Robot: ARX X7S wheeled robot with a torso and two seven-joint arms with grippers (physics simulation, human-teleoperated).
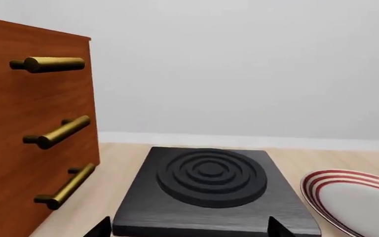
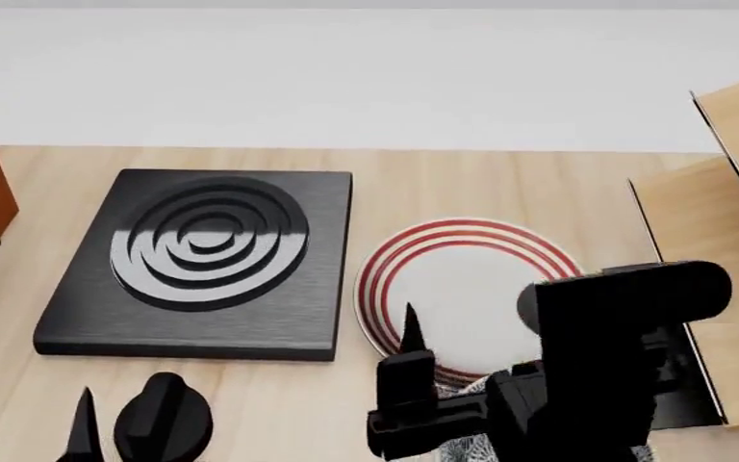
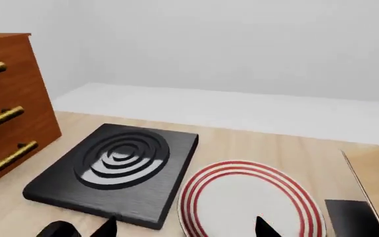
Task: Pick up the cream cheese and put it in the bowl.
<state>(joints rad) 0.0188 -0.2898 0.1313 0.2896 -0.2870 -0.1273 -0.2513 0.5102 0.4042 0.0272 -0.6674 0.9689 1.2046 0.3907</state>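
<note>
Bowl (image 2: 472, 445) barely visible under right gripper (image 2: 446, 385) at bench's near edge, fingers apart. Left gripper (image 1: 186, 228) fingers apart, empty. Cream cheese unseen.

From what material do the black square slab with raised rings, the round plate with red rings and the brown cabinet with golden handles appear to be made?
The black square slab with raised rings looks like brushed dark metal or stone: fine streaks and a soft sheen. The round plate with red rings seems glazed ceramic, smooth and white. The brown cabinet shows reddish wood grain; its golden handles look like brass, though a render leaves this open.
</note>
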